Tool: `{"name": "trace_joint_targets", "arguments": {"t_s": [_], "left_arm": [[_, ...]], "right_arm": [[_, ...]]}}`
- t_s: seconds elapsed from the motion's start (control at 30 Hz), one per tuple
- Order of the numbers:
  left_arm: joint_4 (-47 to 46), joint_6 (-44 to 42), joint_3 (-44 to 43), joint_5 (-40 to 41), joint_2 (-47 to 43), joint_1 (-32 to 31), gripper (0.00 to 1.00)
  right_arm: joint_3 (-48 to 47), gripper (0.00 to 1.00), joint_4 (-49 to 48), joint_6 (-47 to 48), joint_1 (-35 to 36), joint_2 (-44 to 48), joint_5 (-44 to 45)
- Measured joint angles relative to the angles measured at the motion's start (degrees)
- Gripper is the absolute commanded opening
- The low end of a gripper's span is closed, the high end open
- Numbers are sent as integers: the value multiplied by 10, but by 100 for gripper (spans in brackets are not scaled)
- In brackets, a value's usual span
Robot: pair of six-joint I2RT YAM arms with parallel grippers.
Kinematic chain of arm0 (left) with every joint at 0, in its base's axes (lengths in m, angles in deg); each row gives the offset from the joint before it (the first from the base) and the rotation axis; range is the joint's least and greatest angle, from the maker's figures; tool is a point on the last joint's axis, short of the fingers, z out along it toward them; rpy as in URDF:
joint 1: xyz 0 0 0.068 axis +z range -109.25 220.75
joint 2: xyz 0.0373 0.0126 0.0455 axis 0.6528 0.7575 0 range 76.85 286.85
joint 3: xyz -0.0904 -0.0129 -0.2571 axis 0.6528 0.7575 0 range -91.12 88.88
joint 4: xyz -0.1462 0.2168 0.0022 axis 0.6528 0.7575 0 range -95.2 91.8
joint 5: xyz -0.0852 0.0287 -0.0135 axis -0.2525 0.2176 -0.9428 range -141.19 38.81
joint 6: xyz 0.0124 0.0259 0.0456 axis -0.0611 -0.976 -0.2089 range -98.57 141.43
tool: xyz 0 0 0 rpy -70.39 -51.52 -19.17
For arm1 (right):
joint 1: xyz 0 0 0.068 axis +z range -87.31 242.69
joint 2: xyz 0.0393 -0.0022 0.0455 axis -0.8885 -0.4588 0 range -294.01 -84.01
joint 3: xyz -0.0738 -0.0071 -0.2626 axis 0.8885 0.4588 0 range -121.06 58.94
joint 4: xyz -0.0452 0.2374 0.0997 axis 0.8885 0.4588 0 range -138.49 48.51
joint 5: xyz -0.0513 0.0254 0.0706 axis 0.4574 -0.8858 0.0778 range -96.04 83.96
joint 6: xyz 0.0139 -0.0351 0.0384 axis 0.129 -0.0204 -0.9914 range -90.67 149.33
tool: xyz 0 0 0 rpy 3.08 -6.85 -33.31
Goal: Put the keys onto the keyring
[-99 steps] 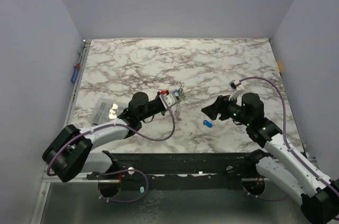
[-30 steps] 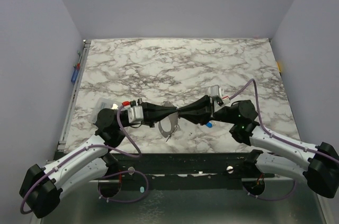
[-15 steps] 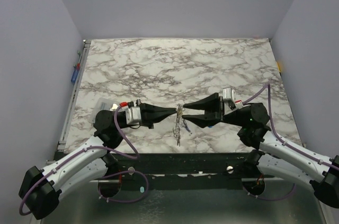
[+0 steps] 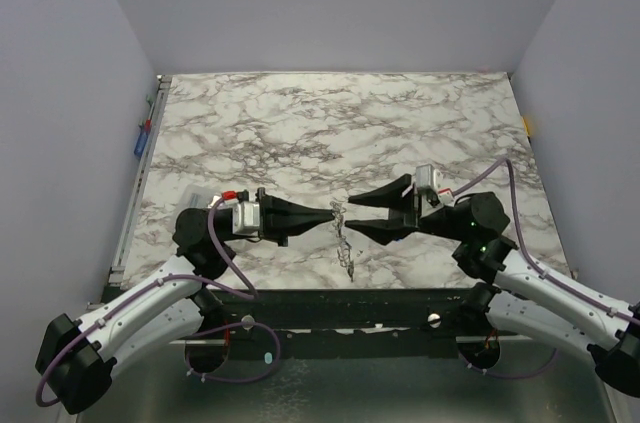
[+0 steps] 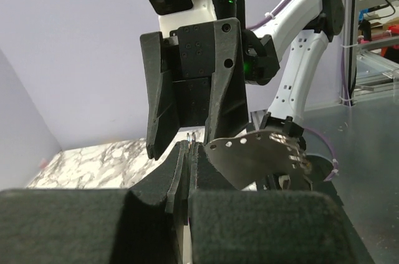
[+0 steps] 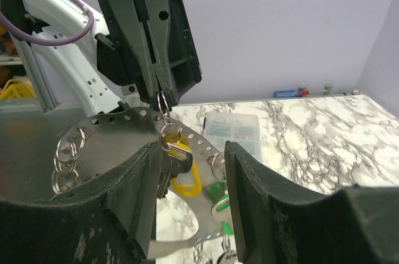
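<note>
The keyring (image 4: 343, 233) hangs above the table's near middle, seen close up as a silvery perforated band (image 6: 118, 130). My left gripper (image 4: 328, 211) is shut on the small wire ring (image 6: 161, 105) at its top. That wire pokes out between the pressed-together pads (image 5: 177, 164). On the band hang keys: one with a yellow tag (image 6: 181, 173) and one with a green tag (image 6: 218, 195). My right gripper (image 4: 362, 215) faces the left one, open. Its fingers (image 6: 134, 189) stand just to the right of the dangling keys without touching them.
A clear plastic box (image 4: 195, 201) lies on the marble by the left arm. A blue and red tool (image 4: 143, 138) rests at the table's left edge. The grey walls close in on three sides.
My right gripper has opened and pulled back to the right, away from the left fingertips. The keyring with its keys now hangs from the left gripper alone.
</note>
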Motion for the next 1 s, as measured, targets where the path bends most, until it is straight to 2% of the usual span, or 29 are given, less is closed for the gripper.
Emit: {"name": "trace_joint_targets", "arguments": {"t_s": [0.33, 0.57, 1.0], "left_arm": [[-10, 13, -10, -3, 13, 0, 0], [-12, 14, -13, 26, 26, 0, 0], [-12, 25, -19, 78, 34, 0, 0]], "right_arm": [[-6, 54, 73, 23, 0, 70, 4], [12, 53, 85, 51, 0, 100, 5], [48, 53, 101, 189, 0, 86, 31]]}}
